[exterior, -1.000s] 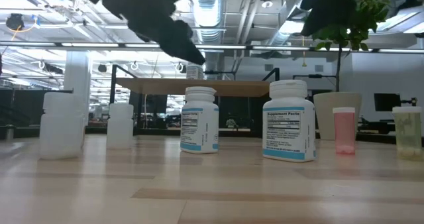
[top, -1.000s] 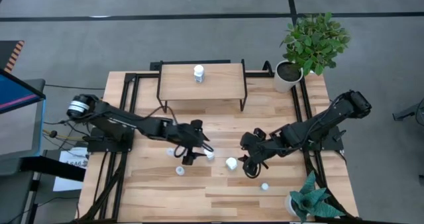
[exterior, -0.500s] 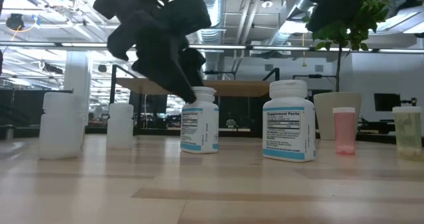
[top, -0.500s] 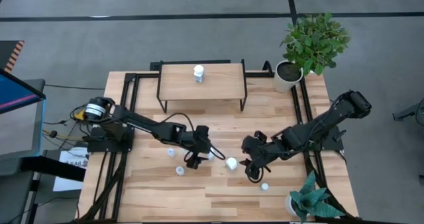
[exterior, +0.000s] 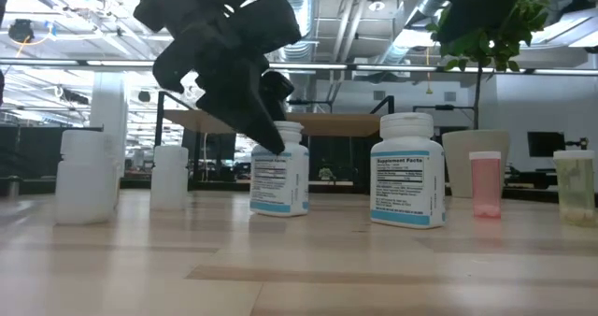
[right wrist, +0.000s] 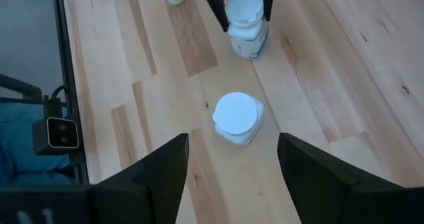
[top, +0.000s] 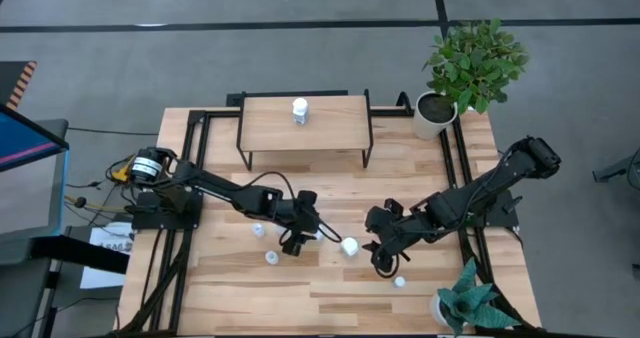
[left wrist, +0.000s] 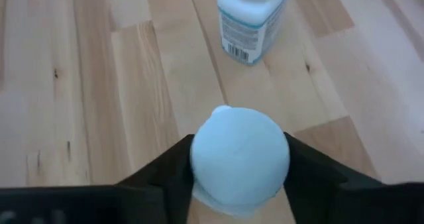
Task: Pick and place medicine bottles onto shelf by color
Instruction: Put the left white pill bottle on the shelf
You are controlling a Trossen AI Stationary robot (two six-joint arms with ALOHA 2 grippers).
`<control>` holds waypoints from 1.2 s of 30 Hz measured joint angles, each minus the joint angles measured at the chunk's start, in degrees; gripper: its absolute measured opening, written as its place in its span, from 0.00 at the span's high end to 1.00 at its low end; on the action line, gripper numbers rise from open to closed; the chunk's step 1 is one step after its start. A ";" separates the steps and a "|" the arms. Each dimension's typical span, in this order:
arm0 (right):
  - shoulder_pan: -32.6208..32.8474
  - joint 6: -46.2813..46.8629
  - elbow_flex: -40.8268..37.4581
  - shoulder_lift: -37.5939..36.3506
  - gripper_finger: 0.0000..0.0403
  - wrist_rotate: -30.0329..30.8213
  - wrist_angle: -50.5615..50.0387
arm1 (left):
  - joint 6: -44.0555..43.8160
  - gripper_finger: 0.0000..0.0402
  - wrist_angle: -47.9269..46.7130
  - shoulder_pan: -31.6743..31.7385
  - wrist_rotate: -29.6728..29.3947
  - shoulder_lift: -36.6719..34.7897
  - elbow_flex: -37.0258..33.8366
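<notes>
Left gripper jaws closed on white bottle cap, second bottle ahead with bare surface between; right gripper jaws wide, empty.

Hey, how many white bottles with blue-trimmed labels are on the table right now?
2. The first labelled bottle stands mid-table, gripped between the left hand's fingers. The second labelled bottle stands free beside it, just ahead of the open right hand. Others may be hidden behind the arms.
</notes>
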 joint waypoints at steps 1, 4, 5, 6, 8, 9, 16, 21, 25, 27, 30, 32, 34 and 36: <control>0.00 0.00 0.00 0.00 0.37 0.00 0.00 | 0.00 0.65 -0.51 0.00 -0.16 -0.54 0.00; 0.00 0.00 0.00 0.00 0.37 0.00 -0.04 | 0.23 0.66 -3.64 0.31 0.83 -3.10 1.25; 0.00 0.00 0.00 0.00 0.37 0.00 -0.09 | 0.45 0.66 -6.14 0.68 1.65 -4.65 2.48; -0.02 0.00 0.00 0.00 0.37 0.00 -0.11 | 0.50 0.66 -8.58 1.19 2.22 -6.26 3.98; -0.02 0.00 0.00 0.00 0.37 0.00 -0.23 | 1.30 0.66 -13.62 2.69 2.73 -9.23 7.27; -0.02 0.00 0.00 0.00 0.37 0.00 -0.21 | 2.06 0.66 -16.33 3.61 2.69 -10.65 8.65; -0.02 -0.02 0.00 0.00 0.37 0.01 -0.06 | 9.16 0.66 -27.33 15.87 1.27 -17.55 17.49; -0.02 -0.02 0.00 -0.02 0.37 0.15 0.14 | 10.52 0.66 -30.43 28.03 3.18 -16.46 19.55; -0.02 -0.02 0.00 -0.02 0.37 0.24 0.02 | 11.02 0.66 -31.00 36.36 6.98 -15.51 19.42; -0.02 -0.02 0.00 -0.02 0.37 0.24 0.04 | 11.18 0.66 -30.38 39.71 10.56 -15.75 19.46; -0.06 -0.04 0.00 -0.02 0.37 0.28 0.04 | 11.15 0.66 -30.62 43.25 13.23 -15.70 19.48; -0.17 -0.07 0.00 -0.02 0.37 0.29 0.02 | 11.39 0.66 -30.72 44.62 13.52 -15.71 19.48; -0.17 -0.09 0.00 -0.02 0.37 0.33 0.02 | 11.92 0.66 -31.50 45.20 13.52 -15.71 19.48; -0.17 -0.12 0.00 -0.02 0.37 0.39 0.02 | 12.45 0.66 -32.28 45.33 13.52 -15.71 19.48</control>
